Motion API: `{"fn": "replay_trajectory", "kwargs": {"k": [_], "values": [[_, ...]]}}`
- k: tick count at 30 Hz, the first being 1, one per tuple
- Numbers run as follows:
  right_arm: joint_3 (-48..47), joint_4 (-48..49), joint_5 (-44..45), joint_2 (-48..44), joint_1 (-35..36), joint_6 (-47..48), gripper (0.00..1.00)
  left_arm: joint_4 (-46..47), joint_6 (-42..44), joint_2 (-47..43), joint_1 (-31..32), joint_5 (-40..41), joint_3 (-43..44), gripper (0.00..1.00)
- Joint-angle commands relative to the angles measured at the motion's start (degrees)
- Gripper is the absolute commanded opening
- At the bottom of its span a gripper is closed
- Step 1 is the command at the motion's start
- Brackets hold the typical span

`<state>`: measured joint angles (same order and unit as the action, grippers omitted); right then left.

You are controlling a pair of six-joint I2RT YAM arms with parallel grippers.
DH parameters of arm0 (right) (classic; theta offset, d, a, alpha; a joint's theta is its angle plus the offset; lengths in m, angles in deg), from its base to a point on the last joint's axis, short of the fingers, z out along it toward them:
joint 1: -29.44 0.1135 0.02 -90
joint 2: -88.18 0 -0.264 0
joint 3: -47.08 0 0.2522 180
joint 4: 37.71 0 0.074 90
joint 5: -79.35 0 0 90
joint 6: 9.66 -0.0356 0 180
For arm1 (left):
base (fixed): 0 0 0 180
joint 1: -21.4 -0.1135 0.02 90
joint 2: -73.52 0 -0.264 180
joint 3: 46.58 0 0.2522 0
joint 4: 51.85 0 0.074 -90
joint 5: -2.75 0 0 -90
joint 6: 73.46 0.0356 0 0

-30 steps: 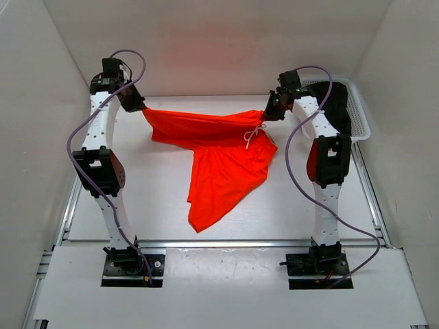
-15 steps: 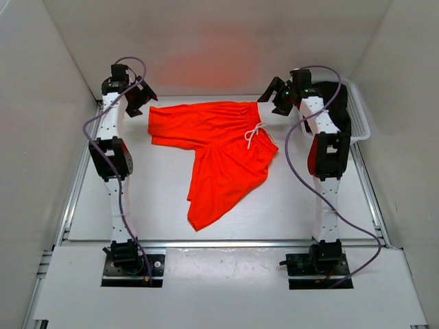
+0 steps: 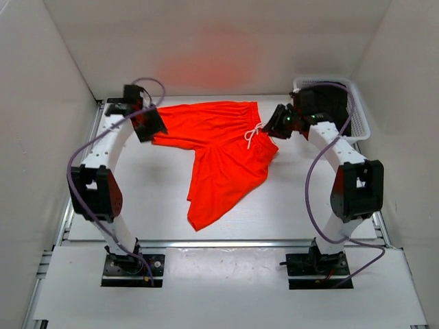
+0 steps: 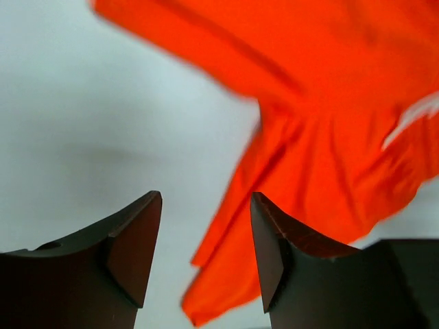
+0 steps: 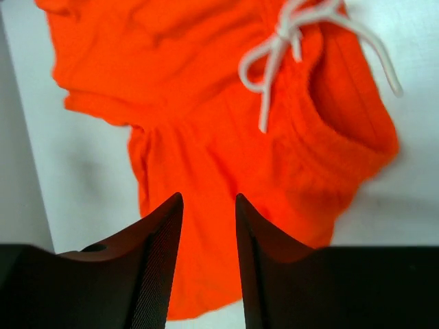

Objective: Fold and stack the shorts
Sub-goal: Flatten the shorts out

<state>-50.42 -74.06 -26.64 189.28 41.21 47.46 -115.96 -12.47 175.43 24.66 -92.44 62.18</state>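
The orange-red shorts [image 3: 219,147] lie spread on the white table, waistband toward the right, white drawstring [image 3: 252,133] near the right end, one leg trailing toward the front. My left gripper [image 3: 152,128] hovers at the shorts' left edge, open, nothing between its fingers [image 4: 134,240]; the fabric [image 4: 329,137] shows beyond them. My right gripper [image 3: 276,127] hangs by the waistband, jaws apart and empty, above the cloth [image 5: 226,137] and drawstring [image 5: 288,41].
A white plastic basket [image 3: 360,113] with dark contents stands at the back right corner. White walls enclose the table on three sides. A metal rail [image 3: 219,242] runs along the near edge by the arm bases.
Both grippers let go of the shorts, which dropped flat onto the table. The left gripper has since come down and inward toward the shorts' left edge, the right one has risen a little, and the jaws have narrowed from wide open.
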Motion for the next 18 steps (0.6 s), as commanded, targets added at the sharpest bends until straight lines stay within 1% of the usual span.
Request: {"fn": "replay_trajectory", "kwargs": {"k": [1, 2, 3, 4, 5, 7, 8, 10, 11, 13, 15, 16, 18], "values": [[8.40, 0.79, 2.28, -3.88, -0.87, 0.45, 0.41, 0.24, -0.60, -3.29, 7.26, -2.71, -12.88, 0.65], [12.51, 0.79, 2.28, -6.07, -0.87, 1.24, 0.41, 1.64, -1.13, -3.99, 10.67, -2.72, -17.17, 0.67], [14.29, 0.18, 2.28, -7.05, -0.87, 1.24, 0.42, 1.66, -1.74, -4.52, 12.19, -2.02, -18.78, 0.67], [15.88, 0.18, 2.28, -8.54, -0.87, 1.85, 0.45, 1.66, -1.75, -4.53, 13.51, -1.49, -20.19, 0.64], [18.68, 0.18, 2.28, -9.25, -0.87, 2.38, 0.45, 2.27, -1.75, -4.00, 15.52, -1.49, -21.34, 0.62], [21.24, -0.35, 2.28, -10.56, -0.87, 2.39, 0.50, 3.50, -3.23, -3.48, 16.77, -1.49, -24.85, 0.58], [22.47, -0.35, 1.32, -10.57, -0.87, 2.39, 0.59, 4.02, -3.24, -2.95, 16.77, -2.10, -26.00, 0.58], [25.55, 0.78, -1.13, -10.57, -1.49, 1.69, 0.68, 6.31, -3.76, -2.94, 17.64, -2.72, -28.72, 0.58], [26.69, 1.66, -2.02, -10.57, -2.10, 1.16, 0.75, 6.31, -3.77, -2.25, 17.65, -2.72, -29.25, 0.58], [28.28, 3.94, -2.64, -10.57, -2.71, -0.24, 0.76, 6.84, -4.38, -1.46, 19.31, -1.58, -29.87, 0.58], [28.81, 4.65, -3.52, -9.43, -2.72, -0.25, 0.76, 7.36, -5.09, -0.67, 19.93, -0.52, -30.40, 0.56], [28.81, 5.53, -4.22, -8.47, -2.72, -0.86, 0.76, 7.37, -5.61, 0.21, 19.94, 0.00, -30.92, 0.53], [28.20, 5.54, -4.75, -7.94, -2.72, -0.87, 0.76, 7.90, -6.14, 1.62, 20.46, 0.01, -30.93, 0.44]]}}
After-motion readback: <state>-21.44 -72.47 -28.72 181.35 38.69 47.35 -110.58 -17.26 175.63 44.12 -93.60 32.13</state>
